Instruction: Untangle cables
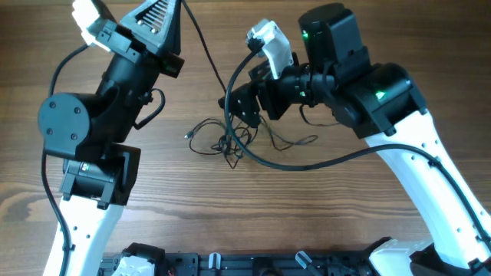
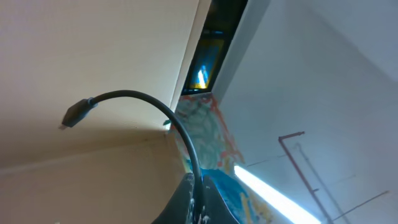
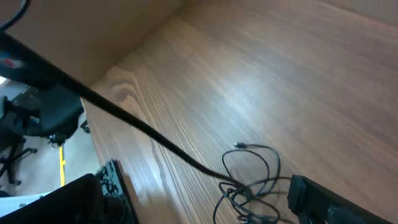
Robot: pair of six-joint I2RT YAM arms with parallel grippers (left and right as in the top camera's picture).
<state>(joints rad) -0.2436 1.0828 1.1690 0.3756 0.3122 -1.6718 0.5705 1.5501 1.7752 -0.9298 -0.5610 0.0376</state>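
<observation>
The thin black cables lie knotted on the wooden table, with a silver-tipped plug sticking out to the left. One cable runs taut from the knot up to my left gripper, which is raised high at the top. In the left wrist view that gripper is shut on this cable, whose plug end arcs free above the fingers. My right gripper hovers open high above the knot. In the right wrist view the knot lies between its spread fingers.
A thick black robot wire loops over the table below the right arm. A black rail runs along the front edge. In the right wrist view the table's edge is at the left, with a chair beyond it.
</observation>
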